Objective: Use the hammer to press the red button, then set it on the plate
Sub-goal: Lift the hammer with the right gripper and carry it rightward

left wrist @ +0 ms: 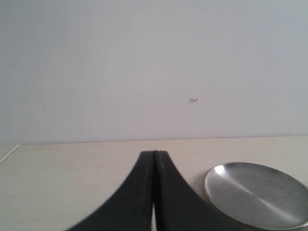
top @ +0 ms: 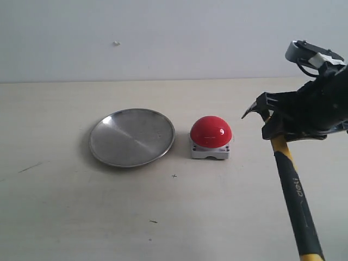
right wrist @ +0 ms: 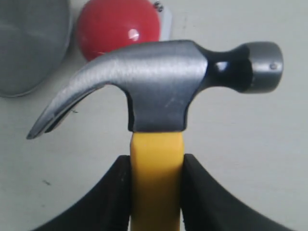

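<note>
My right gripper (top: 275, 129) is shut on the hammer (top: 293, 190) just under its dark head, held to the right of the red button (top: 211, 132) and apart from it. The claw points toward the button, and the yellow-and-black handle runs down to the lower right. In the right wrist view, black fingers (right wrist: 118, 192) clamp the yellow neck of the hammer (right wrist: 166, 84); beyond it are the red button (right wrist: 118, 26) and the plate (right wrist: 29, 43). The silver plate (top: 132, 137) lies left of the button with nothing on it. My left gripper (left wrist: 154, 154) is shut on nothing, with the plate (left wrist: 257, 195) beside it.
A pale tabletop (top: 81, 206) carries the plate and button, with a plain white wall (top: 163, 38) behind. A few small dark specks (top: 154, 221) mark the front of the table. The left arm does not show in the exterior view.
</note>
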You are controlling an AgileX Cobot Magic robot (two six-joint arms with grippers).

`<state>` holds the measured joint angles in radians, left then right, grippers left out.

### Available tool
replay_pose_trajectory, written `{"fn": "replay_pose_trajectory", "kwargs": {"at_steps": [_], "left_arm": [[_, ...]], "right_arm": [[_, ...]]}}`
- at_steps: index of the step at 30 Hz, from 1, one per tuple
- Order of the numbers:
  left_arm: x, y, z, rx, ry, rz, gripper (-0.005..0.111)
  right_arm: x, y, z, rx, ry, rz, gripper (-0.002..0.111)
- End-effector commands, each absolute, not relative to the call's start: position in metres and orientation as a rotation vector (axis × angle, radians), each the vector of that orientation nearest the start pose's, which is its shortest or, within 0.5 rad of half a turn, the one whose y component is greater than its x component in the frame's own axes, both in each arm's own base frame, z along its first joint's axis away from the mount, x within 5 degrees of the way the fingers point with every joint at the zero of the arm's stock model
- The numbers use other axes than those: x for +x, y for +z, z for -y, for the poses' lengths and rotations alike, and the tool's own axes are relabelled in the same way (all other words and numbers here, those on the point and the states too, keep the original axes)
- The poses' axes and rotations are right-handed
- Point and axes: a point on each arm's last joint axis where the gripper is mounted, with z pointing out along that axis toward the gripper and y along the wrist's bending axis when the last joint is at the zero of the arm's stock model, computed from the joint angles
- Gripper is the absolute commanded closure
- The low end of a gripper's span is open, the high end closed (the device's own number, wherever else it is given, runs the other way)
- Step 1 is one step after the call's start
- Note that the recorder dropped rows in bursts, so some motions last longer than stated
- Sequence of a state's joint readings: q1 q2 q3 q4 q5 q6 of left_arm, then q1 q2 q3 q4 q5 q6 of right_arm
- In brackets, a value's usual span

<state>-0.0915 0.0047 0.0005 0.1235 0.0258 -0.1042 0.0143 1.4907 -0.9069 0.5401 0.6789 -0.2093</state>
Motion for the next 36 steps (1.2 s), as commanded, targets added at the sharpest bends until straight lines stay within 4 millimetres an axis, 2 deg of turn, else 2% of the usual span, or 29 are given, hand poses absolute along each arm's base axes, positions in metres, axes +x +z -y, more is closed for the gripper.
{"fn": "replay_pose_trajectory", "kwargs": {"at_steps": [1,13,14,21,32,36], "left_arm": [[0.056,0.211,0.005,0.077,-0.057,-1.504,0.107],[0.056,0.211,0.005,0.077,-0.057,-1.504,0.107],[0.056,0.211,0.005,0.077,-0.057,-1.504,0.107],[0.056,0.211,0.005,0.077,-0.057,-1.504,0.107],[0.056,0.211,0.005,0.077,-0.057,-1.504,0.107],[0.056,0.211,0.005,0.077,-0.057,-1.504,0.107]], "right_arm": [[0.265,0.235,-0.043,0.182,0.681,-2.484,0.108],[0.237,0.217,-0.06,0.205,1.036,-2.194,0.108],[0.233,0.214,-0.061,0.14,1.027,-2.196,0.108],[0.236,0.216,-0.06,0.083,0.991,-2.181,0.108],[0.26,0.24,-0.055,0.002,0.839,-2.098,0.108],[0.267,0.243,-0.047,0.046,0.727,-2.1,0.108]]}}
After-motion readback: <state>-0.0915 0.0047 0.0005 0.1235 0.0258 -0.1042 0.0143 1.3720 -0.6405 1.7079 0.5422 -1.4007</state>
